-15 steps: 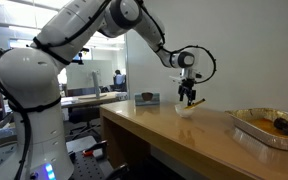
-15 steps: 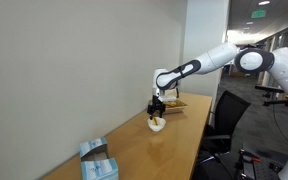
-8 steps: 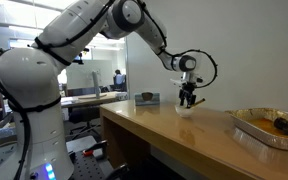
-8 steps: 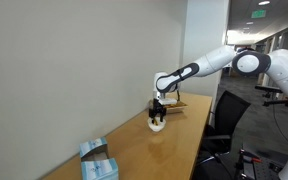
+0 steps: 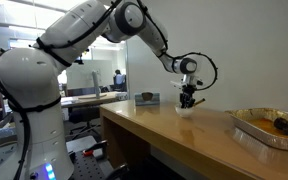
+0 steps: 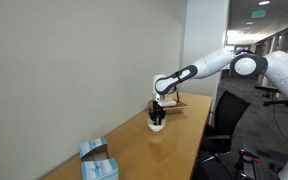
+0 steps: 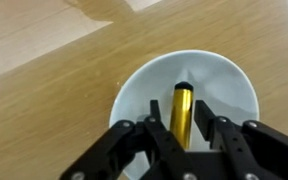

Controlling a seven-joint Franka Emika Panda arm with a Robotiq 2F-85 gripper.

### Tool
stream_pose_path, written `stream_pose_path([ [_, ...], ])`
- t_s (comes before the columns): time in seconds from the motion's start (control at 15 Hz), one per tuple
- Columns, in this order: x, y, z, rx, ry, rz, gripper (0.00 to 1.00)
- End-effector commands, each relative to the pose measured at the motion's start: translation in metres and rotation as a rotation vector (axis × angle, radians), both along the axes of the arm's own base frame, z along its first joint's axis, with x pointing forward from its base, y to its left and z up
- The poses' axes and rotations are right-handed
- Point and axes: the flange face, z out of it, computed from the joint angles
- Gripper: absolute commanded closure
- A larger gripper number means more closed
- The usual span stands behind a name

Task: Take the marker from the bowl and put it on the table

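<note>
1 long light-brown wooden table (image 5: 164,140); 1 rect. silver foil tray (image 5: 252,113) on it, well apart from the bowl. 1 black gripper (image 7: 182,128) sits down in 1 small round white bowl (image 7: 134,85), jaws part-open w/ a finger each side of 1 yellow-orange marker (image 7: 182,105), nothing gripped. Marker lies inside the bowl.

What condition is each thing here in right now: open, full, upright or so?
Gripper: open, down in the bowl, jaws either side of the marker.
Marker: lying in the bowl, not yet lifted.
Bowl: upright on the table, holding the marker.
Foil tray: upright, something dark inside.
</note>
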Motion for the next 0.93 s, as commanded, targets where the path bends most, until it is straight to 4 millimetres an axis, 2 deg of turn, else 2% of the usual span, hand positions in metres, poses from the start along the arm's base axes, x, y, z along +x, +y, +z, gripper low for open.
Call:
stream_pose_path([
  [0.0, 0.005, 0.003, 0.005, 0.0, 0.018, -0.021, 0.87],
  [0.13, 0.006, 0.004, 0.009, -0.01, 0.009, -0.017, 0.99],
  [0.2, 0.006, 0.004, 0.01, -0.013, 0.007, -0.017, 0.95],
  [0.33, 0.006, 0.006, 0.018, -0.033, -0.005, -0.007, 0.94],
  [0.6, -0.004, 0.012, 0.047, -0.148, 0.019, 0.048, 0.94],
  [0.73, -0.015, 0.024, 0.064, -0.178, 0.089, 0.141, 0.94],
  [0.87, -0.027, 0.045, 0.079, -0.191, 0.158, 0.251, 0.94],
])
